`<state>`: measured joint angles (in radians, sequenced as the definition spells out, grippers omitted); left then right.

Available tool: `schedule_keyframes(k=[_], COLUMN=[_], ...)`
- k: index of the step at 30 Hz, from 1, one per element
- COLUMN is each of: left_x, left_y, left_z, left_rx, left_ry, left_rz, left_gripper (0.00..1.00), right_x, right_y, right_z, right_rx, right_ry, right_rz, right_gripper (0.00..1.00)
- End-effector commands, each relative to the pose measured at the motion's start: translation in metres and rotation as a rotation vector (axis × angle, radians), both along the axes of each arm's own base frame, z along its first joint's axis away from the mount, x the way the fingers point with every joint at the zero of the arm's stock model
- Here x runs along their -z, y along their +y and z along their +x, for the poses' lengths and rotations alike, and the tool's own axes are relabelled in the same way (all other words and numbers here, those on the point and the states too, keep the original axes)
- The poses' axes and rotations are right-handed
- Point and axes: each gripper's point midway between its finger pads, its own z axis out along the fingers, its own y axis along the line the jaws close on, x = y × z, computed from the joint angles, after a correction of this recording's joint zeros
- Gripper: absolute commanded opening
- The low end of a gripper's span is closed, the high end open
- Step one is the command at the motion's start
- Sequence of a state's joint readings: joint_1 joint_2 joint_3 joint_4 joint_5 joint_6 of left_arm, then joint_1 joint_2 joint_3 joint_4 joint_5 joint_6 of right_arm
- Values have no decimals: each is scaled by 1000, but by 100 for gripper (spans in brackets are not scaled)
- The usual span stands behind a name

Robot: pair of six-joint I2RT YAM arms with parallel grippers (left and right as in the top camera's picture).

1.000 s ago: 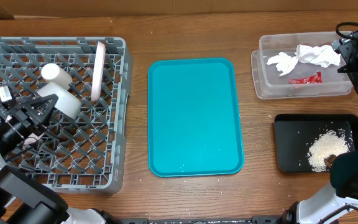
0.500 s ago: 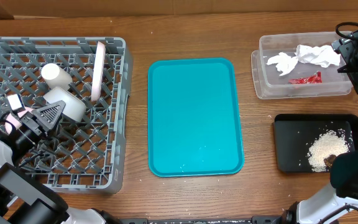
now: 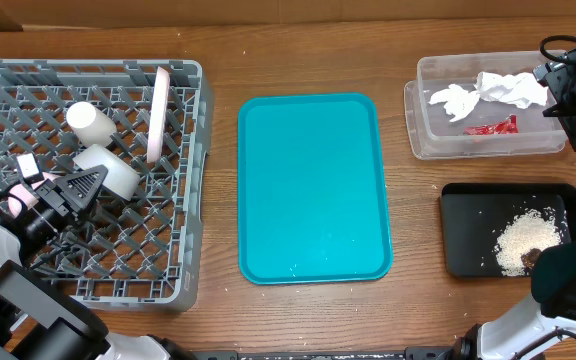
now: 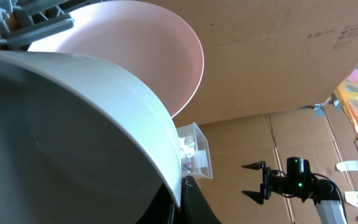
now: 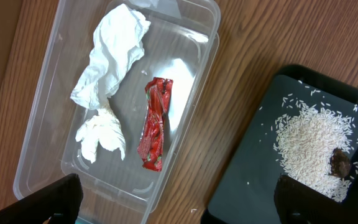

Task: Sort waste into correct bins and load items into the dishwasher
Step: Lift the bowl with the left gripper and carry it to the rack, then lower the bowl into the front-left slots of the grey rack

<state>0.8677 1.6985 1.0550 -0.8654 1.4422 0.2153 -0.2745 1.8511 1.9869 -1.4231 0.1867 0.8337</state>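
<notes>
My left gripper [image 3: 80,186] is shut on the rim of the grey-white bowl [image 3: 110,168], which lies tilted in the grey dish rack [image 3: 193,200]. In the left wrist view the bowl [image 4: 73,137] fills the lower left of the frame, with the upright pink plate [image 4: 154,50] behind it. A white cup [image 3: 90,120] lies in the rack beside the plate [image 3: 157,112]. My right gripper [image 5: 179,208] hangs open and holds nothing above the right end of the clear tub [image 5: 42,124]. Tissue [image 5: 110,56] and the red wrapper [image 5: 154,121] lie in the tub. Rice [image 5: 316,143] and a brown lump [image 5: 340,163] lie in the black tray.
A bare teal serving tray [image 3: 313,185] lies in the middle of the wooden table, between the rack and the bins. Cardboard walls stand behind the table.
My left gripper has moved a little lower with the bowl in its grip. The right arm has not moved.
</notes>
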Motion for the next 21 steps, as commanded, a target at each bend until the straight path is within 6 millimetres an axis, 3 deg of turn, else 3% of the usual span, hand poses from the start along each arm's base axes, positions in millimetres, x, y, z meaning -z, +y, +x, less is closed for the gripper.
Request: schedule_keyframes(k=[1, 10, 16, 18, 21], left_x=[12, 31, 30, 29, 20], left_y=[9, 31, 32, 33, 37], left_z=[-3, -10, -10, -10, -7], left_rx=[-27, -99, -116, -116, -130], left_ry=[44, 144, 189, 186, 201], left_rz=[10, 62, 2, 5, -17], left_gripper=[4, 7, 73, 85, 89], right_x=[-12, -12, -12, -12, -12], right_y=[-2, -2, -2, -2, -2], right_z=[-1, -1, -1, -1, -1], right_rx=[5, 5, 5, 5, 5], right_ry=[-34, -33, -34, -33, -33], right_rz=[-15, -15, -15, -15, -15], right_gripper=[100, 100, 100, 100, 100])
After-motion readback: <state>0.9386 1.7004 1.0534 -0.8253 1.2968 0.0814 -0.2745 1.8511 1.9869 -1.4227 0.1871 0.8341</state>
